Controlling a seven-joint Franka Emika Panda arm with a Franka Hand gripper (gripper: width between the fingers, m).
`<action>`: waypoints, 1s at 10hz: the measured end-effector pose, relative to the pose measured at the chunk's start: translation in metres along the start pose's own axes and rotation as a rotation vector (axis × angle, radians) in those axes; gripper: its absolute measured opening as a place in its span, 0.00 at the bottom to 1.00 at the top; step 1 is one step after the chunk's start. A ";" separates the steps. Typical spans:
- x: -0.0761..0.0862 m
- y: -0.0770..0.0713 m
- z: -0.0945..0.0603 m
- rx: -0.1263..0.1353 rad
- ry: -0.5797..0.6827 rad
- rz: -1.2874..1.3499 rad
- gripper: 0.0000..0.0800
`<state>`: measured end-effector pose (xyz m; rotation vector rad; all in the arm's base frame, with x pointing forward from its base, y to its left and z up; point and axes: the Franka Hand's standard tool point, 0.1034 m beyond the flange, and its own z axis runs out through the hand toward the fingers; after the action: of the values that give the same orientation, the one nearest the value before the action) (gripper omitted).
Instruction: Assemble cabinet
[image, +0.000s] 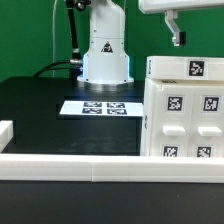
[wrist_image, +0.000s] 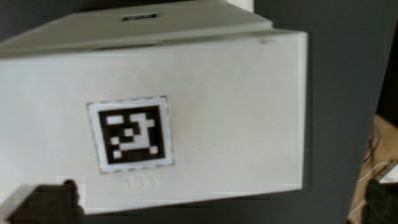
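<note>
The cabinet (image: 185, 108) is a large white box with square black-and-white tags on its front and top, standing on the black table at the exterior view's right. My gripper (image: 177, 38) hangs just above its top face, apart from it. In the wrist view the cabinet's white top (wrist_image: 196, 70) takes up most of the picture, with one tag in the middle. My gripper (wrist_image: 214, 200) is open and empty. One dark fingertip (wrist_image: 45, 205) shows at one edge; the other is barely visible at the opposite edge.
A long low white rail (image: 70, 165) runs along the table's front, with a short return (image: 5, 130) at the exterior view's left. The marker board (image: 103, 106) lies flat in front of the robot's base (image: 105, 55). A green backdrop stands behind.
</note>
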<state>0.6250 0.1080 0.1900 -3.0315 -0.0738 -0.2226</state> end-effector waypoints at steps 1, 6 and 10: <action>-0.001 0.000 0.001 -0.008 -0.002 -0.157 1.00; -0.001 0.006 0.003 -0.047 -0.021 -0.817 1.00; -0.002 0.013 0.006 -0.071 -0.054 -1.206 1.00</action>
<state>0.6241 0.0960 0.1826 -2.5972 -1.8736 -0.2064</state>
